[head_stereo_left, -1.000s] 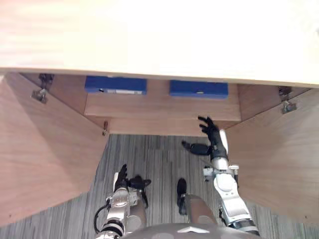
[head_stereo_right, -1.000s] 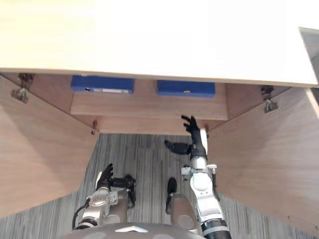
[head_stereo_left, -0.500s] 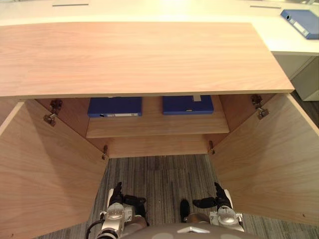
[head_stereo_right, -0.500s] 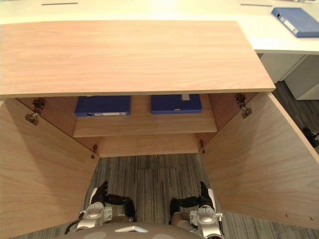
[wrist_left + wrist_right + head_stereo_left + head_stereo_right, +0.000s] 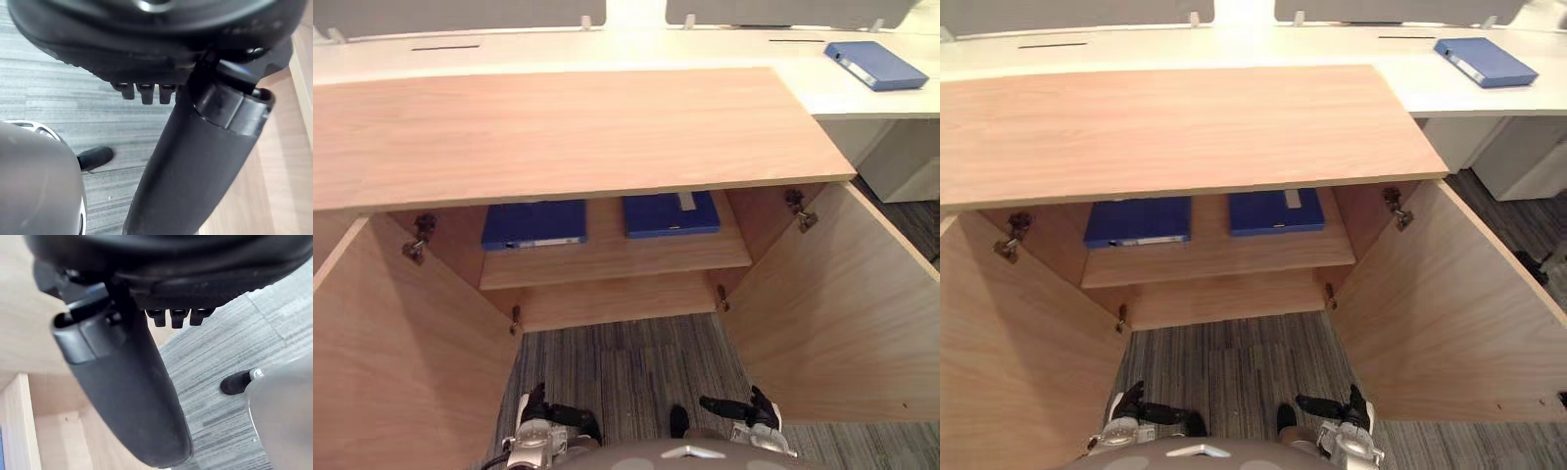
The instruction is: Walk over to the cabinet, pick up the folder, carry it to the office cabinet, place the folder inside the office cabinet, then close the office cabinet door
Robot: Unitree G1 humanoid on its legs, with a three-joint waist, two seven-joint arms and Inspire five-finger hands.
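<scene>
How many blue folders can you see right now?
3. A left folder and a right folder lie side by side on the open cabinet's shelf; a third folder lies on the white desk beyond. Others may hide under the cabinet top.

Three blue folders (image 5: 533, 224) — two shelved, one on the desk (image 5: 607, 44), two open doors (image 5: 822, 313), two robot hands (image 5: 761, 409)

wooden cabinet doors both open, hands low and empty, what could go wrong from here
1. The left hand and right hand hang low between the open left wooden door and right wooden door; a clumsy reach could knock a panel instead of swinging it shut.
2. Two blue folders lie on the shelf, but a third blue folder sits on the white desk, possibly left out.
</scene>
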